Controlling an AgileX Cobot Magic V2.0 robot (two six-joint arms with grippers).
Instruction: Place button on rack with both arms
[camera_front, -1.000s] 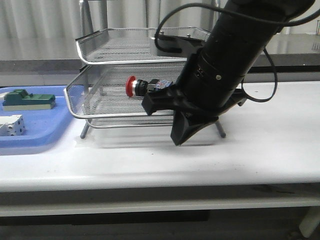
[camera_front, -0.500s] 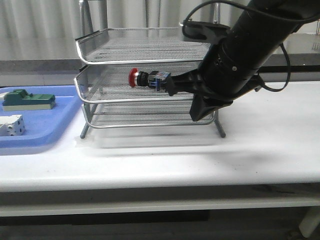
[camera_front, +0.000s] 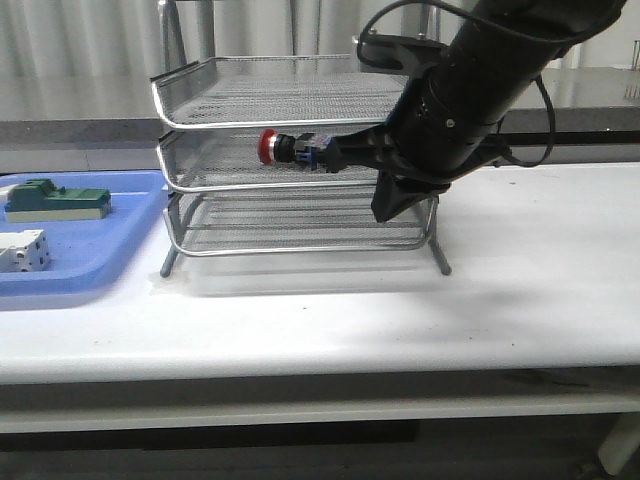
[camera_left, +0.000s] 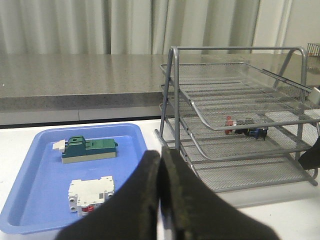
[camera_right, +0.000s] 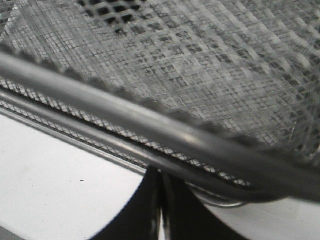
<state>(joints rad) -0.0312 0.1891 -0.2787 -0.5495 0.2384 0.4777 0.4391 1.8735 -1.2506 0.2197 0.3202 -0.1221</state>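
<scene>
Front view first: the right arm (camera_front: 470, 90) reaches in from the upper right, and its gripper (camera_front: 335, 152) is shut and up against the blue rear end of the button (camera_front: 290, 147). The button lies sideways, red cap pointing left, level with the front rim of the middle tier of the rack (camera_front: 290, 160). The blue tray (camera_front: 90, 255) sits to the left of the rack with a green block (camera_front: 55, 199) and a white block (camera_front: 22, 250) in it.

Left wrist view now: the left gripper (camera_left: 161, 200) has its two dark fingers pressed together with nothing between them, off the table. Past them, the tray (camera_left: 30, 200) and both blocks, and the rack (camera_left: 240, 115) with the button (camera_left: 243, 131) showing through the mesh at the middle tier.

Right wrist view: the right gripper's fingers (camera_right: 150, 210) look closed together at the bottom edge, and the rack's wire rim (camera_right: 150, 135) and mesh fill the picture, blurred. The button itself is partly visible here, dark through the mesh at the top left.
</scene>
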